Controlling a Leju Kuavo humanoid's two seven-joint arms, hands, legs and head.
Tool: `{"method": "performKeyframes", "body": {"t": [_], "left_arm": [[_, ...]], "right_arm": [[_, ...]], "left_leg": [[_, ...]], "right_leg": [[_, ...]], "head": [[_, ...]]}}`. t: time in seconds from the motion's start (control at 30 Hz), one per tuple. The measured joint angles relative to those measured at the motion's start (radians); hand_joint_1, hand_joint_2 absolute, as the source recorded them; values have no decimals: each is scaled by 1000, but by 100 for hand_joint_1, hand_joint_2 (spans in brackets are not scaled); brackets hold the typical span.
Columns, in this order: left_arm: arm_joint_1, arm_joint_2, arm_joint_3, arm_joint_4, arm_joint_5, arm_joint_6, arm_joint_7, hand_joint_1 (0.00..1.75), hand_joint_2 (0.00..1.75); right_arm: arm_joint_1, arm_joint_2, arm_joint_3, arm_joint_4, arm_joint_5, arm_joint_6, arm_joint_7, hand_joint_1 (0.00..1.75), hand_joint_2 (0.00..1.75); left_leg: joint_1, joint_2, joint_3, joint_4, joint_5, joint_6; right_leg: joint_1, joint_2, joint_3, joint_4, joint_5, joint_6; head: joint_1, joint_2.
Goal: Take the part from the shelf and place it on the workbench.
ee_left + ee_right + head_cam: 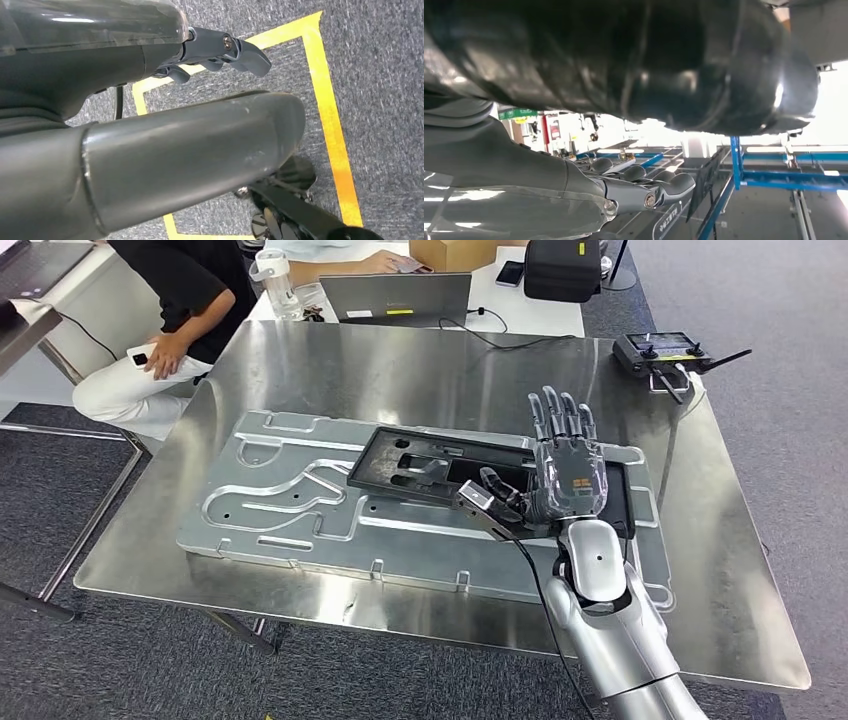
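Note:
The black flat part (pixel 420 465) lies on a large aluminium plate (pixel 290 510) on the steel workbench (pixel 400 370). My right hand (pixel 565 475) is raised over the part's right end, fingers stretched upward and thumb out to the side, nothing held between them. The right wrist view shows the same hand (pixel 624 65) with its fingers (pixel 649 192) extended. My left hand (pixel 175 150) hangs at my side over the carpet, its fingers (pixel 240 50) loosely apart and holding nothing.
A remote controller (pixel 665 350) sits at the bench's back right corner. Behind the bench are a laptop (pixel 400 295), a bottle (pixel 275 280) and a seated person (pixel 170 310) at the back left. Yellow tape (pixel 330 110) marks the floor. Blue racking (pixel 744 175) stands ahead.

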State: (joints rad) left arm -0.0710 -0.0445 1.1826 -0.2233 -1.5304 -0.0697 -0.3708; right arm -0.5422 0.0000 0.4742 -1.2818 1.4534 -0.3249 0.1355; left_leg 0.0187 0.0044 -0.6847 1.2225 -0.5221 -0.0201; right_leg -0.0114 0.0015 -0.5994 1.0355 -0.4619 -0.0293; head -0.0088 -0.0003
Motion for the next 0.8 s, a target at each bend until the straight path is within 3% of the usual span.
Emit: {"method": "performKeyframes", "body": {"t": [0.03, 0.1, 0.13, 0.27, 0.3, 0.37, 0.43, 0.47, 0.5, 0.53, 0.6, 0.63, 0.73, 0.8], "left_arm": [[0, 0, 0, 0, 1, 0, 0, 0, 0], [-2, 0, 0, 0, 2, 2, -1, 0, 0], [-3, 0, 0, 0, 3, 2, -2, 0, 0], [-1, -2, 1, 0, 6, 5, -2, 0, 0], [-1, -3, 1, 0, 7, 6, -2, 0, 0], [-1, -4, 2, 0, 11, 6, -2, 0, 0], [-1, -5, 4, 0, 15, 6, -2, 0, 0], [-1, -5, 6, 0, 18, 6, -2, 0, 0], [0, -6, 8, 0, 23, 6, -2, 0, 0], [0, -7, 11, 0, 29, 5, -2, 0, 0], [0, -11, 20, 0, 41, 2, -2, 0, 0], [0, -13, 24, 0, 46, 1, -2, 0, 0], [3, -15, 33, 0, 55, -1, -2, 0, 0], [4, -18, 38, 0, 56, -1, -3, 0, 0]], "right_arm": [[1, 1, 2, -14, -2, -11, 1, 0, 175], [2, 2, 7, -55, 2, -24, 11, 0, 175], [4, 2, 9, -78, 5, -26, 17, 0, 175], [20, 2, 19, -169, 4, -33, 26, 0, 175], [25, 2, 23, -191, 3, -41, 24, 0, 175], [43, 2, 34, -230, 0, -62, 16, 0, 175], [70, 2, 48, -262, -1, -78, 9, 0, 175], [82, 2, 55, -275, -2, -84, 7, 0, 175], [92, 2, 61, -288, -2, -91, 5, 0, 175], [99, 2, 67, -301, -1, -101, 3, 0, 175], [117, 2, 82, -332, 6, -131, -2, 0, 175], [131, 2, 91, -347, 12, -147, -3, 0, 175], [181, 2, 117, -386, 29, -179, -3, 0, 175], [206, 2, 130, -405, 33, -190, -2, 0, 175]], "left_leg": [[0, 0, 27, -64, 34, 4], [-5, 0, 74, -166, 73, 12], [-8, -1, 83, -186, 74, 15], [-3, -4, 90, -202, 78, 35], [-1, -3, 92, -207, 80, 41], [-1, -3, 92, -208, 81, 48], [-1, -4, 92, -207, 79, 50], [-2, -4, 92, -205, 78, 50], [-2, -5, 92, -203, 77, 50], [-2, -6, 93, -200, 75, 49], [-5, -7, 92, -196, 75, 44], [-6, -8, 91, -194, 75, 40], [-7, -9, 91, -195, 75, 26], [-6, -8, 79, -162, 39, 16]], "right_leg": [[0, 1, 2, 2, -3, 2], [3, 1, 3, 5, -7, 9], [4, 1, 2, 5, -8, 14], [6, -1, -1, 19, -23, 33], [6, -1, -16, 53, -46, 37], [5, -1, -72, 172, -109, 41], [5, -1, -120, 268, -136, 43], [5, -1, -122, 267, -122, 42], [5, -1, -104, 225, -91, 40], [5, -1, -71, 157, -53, 36], [9, -1, -15, 40, -8, 27], [11, -1, -3, 13, -1, 24], [12, -1, -3, 1, 6, 15], [6, -4, -5, -9, 17, 0]], "head": [[0, 0], [0, 0], [0, 0], [1, 0], [2, 0], [2, 0], [2, 0], [2, 0], [2, 0], [2, 0], [2, 0], [2, 0], [1, 0], [1, 0]]}}
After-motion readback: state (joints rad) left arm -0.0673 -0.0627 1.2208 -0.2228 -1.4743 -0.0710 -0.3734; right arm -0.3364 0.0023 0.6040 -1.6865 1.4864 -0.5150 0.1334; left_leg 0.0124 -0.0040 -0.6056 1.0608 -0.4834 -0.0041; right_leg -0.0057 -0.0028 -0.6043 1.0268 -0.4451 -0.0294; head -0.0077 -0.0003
